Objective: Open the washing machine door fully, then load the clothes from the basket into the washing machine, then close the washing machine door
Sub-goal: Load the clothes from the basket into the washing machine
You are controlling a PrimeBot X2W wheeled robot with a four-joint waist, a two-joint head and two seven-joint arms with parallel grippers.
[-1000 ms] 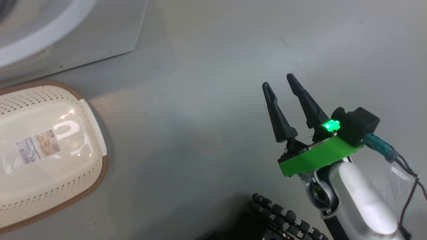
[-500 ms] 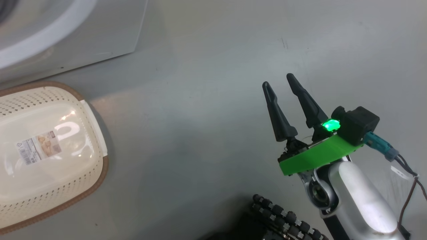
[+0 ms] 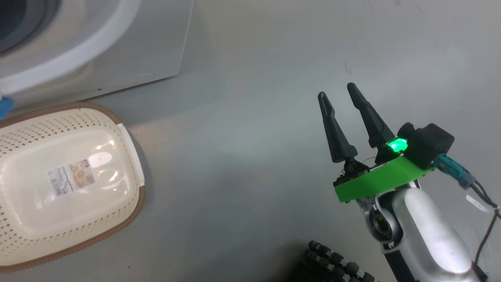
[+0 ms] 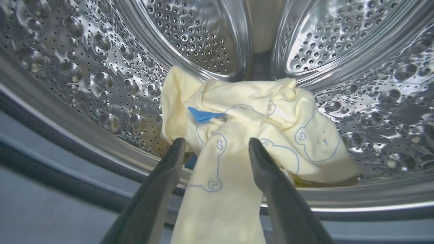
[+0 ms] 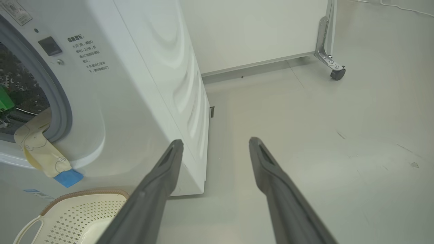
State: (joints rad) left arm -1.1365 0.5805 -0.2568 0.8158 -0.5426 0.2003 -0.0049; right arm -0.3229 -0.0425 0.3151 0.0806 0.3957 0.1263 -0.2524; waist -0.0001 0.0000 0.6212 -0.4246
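Washing machine (image 5: pixel 135 84) is standing open, and the basket (image 3: pixel 58 123) is sitting on the floor (image 3: pixel 254 156) right beside it. The clothes (image 4: pixel 257 112) are lying in the drum (image 4: pixel 84 67), with one strip trailing out between my left gripper (image 4: pixel 216 142)'s spread fingers, not pinched. My right gripper (image 3: pixel 336 89) is hovering wide open, holding nothing.

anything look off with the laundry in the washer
Yes. The clothes are not fully in: a strip trails over the drum lip and hangs down the washing machine front, so closing up would likely pinch it.
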